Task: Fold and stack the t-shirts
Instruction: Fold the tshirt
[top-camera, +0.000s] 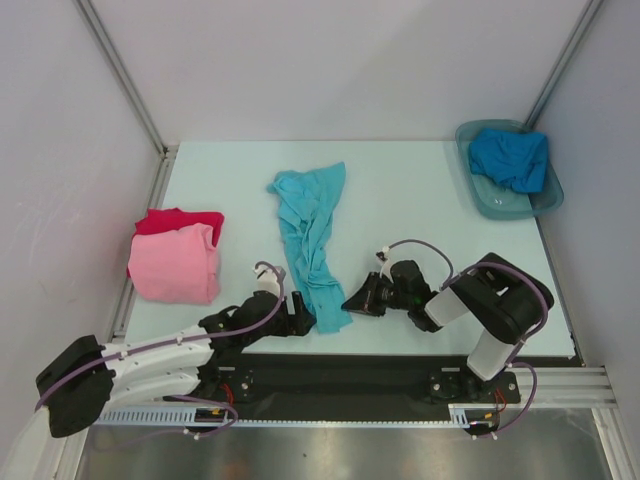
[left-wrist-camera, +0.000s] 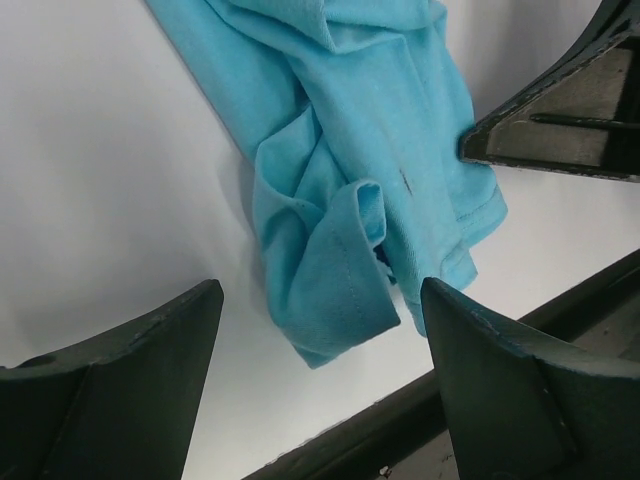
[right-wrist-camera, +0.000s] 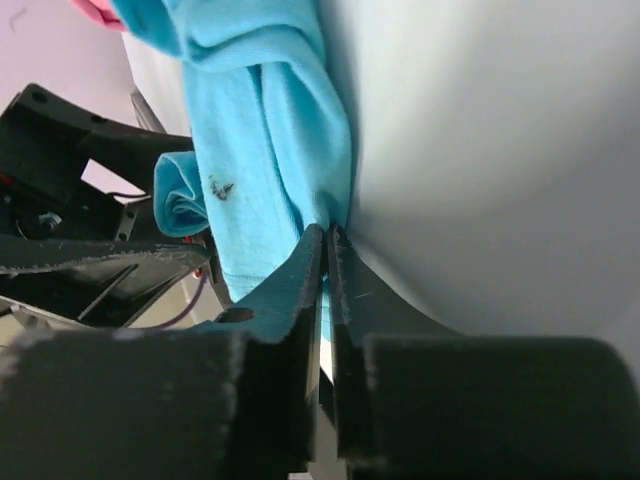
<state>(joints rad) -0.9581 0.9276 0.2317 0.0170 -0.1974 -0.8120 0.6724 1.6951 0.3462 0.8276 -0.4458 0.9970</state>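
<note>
Pinching only the near edge of the soft turquoise cotton t-shirt (top-camera: 305, 235), bunched on the white table (top-camera: 430, 210), with right gripper (right-wrist-camera: 327, 232); left gripper (left-wrist-camera: 320, 290) spread wide beside. Could slip out when pulled: little cloth caught.

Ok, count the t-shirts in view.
4: turquoise t-shirt crumpled mid-table; pink t-shirt folded atop red t-shirt at the left edge; blue t-shirt in the far-right grey tub. Others may hide underneath.

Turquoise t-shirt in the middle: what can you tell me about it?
The turquoise t-shirt is soft, cotton-looking cloth, unfolded and rumpled into a long strip on the table, running towards the arms. A small dark mark shows near its stitched hem. The right pincer pinches its near edge; the left pincer hovers open over that end.
</note>
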